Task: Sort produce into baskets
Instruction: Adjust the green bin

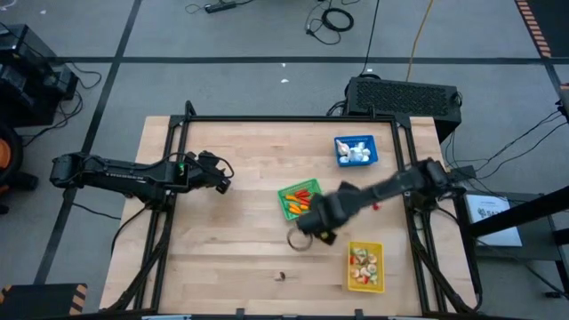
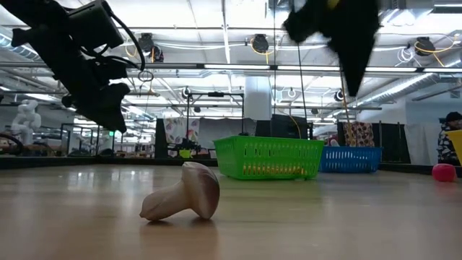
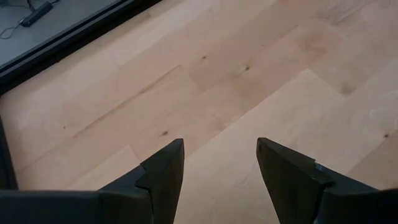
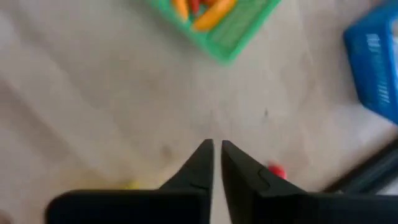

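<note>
Three baskets stand on the wooden table: blue (image 1: 356,149) at the far right holding white pieces, green (image 1: 300,200) in the middle holding orange and red pieces, yellow (image 1: 365,265) near the front right holding mixed pieces. A tan toy mushroom (image 2: 184,198) lies on its side, cap rim and stem on the table, near the front edge (image 1: 283,276). A small red piece (image 4: 275,171) lies loose between the green basket and the right rail. My right gripper (image 4: 216,149) hangs shut and empty above the table, just nearer than the green basket (image 4: 217,25). My left gripper (image 3: 221,155) waits open at the table's left.
Black frame rails (image 1: 284,118) run along the table's far and side edges. Bare wood fills the left half and the front middle of the table. In the low view a person (image 2: 451,130) shows at the far right of the room behind.
</note>
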Controlling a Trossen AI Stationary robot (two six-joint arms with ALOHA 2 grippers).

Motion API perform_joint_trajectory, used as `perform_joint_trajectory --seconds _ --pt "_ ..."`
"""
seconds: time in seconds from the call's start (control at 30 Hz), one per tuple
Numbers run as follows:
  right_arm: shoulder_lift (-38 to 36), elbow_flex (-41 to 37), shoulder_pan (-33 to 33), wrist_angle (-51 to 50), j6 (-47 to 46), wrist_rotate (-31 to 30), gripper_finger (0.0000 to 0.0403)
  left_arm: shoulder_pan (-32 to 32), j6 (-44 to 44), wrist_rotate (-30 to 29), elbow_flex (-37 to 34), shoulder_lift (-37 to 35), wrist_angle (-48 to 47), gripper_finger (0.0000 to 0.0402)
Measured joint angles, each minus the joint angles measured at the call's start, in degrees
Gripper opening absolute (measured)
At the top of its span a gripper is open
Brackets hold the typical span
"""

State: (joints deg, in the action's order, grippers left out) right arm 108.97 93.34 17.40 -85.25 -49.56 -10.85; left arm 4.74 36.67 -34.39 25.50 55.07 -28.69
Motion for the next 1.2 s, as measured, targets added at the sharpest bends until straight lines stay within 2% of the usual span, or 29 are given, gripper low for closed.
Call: perform_joint_trajectory --seconds 0.1,0.23,0.43,0.63,0.93,1.2 --pt "0.11 -3.06 -6.82 1.22 2.21 0.29 0.0008 -0.01 -0.05 0.02 0.0 0.0 -0.14 0.021" --pt "0.09 -5.22 -14.82 1.1 -0.48 -0.23 0.0001 -0.01 -2.26 -0.1 0.0 0.0 -0.24 0.021" --pt "0.11 -7.21 -19.34 9.28 3.38 1.89 0.0001 0.0 -3.0 -0.97 0.0 0.0 -0.31 0.021" --pt "0.1 -9.46 -20.8 12.33 2.86 -0.8 0.0 -0.01 -2.92 -1.01 -1.41 0.0 0.09 0.021" --pt "0.11 -12.57 -19.05 20.36 2.25 1.15 0.0 -0.01 -2.57 -0.65 -2.03 0.0 1.38 0.021" --pt "0.35 -12.81 -16.35 21.3 0.57 2.82 0.0 -0.01 -2.59 -0.57 -2.03 0.0 1.46 0.021"
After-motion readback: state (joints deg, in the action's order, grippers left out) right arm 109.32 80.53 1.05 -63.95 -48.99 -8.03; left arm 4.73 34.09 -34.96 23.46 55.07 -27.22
